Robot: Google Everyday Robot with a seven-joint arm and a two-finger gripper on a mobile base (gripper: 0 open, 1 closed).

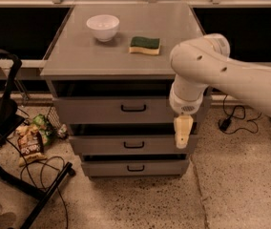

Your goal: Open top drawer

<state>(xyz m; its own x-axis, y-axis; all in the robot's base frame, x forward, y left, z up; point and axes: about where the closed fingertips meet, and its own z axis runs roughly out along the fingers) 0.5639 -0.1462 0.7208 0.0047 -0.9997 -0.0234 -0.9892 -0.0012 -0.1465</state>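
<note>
The top drawer [92,110] is the uppermost grey front panel of the cabinet, with a small black bar handle [133,108]. It looks pushed in, level with the cabinet front. My gripper [182,132] hangs pointing down from the white arm [197,70]. It is in front of the right end of the drawers, about level with the gap between the top and middle drawer [107,146]. It is to the right of the top handle and a little below it, apart from it. The bottom drawer [107,168] is below.
A white bowl [102,26] and a green-yellow sponge [144,45] sit on the cabinet top [73,56]. A black chair frame [4,104], snack bags [29,141] and cables lie on the floor at left. A cable [231,119] lies at right.
</note>
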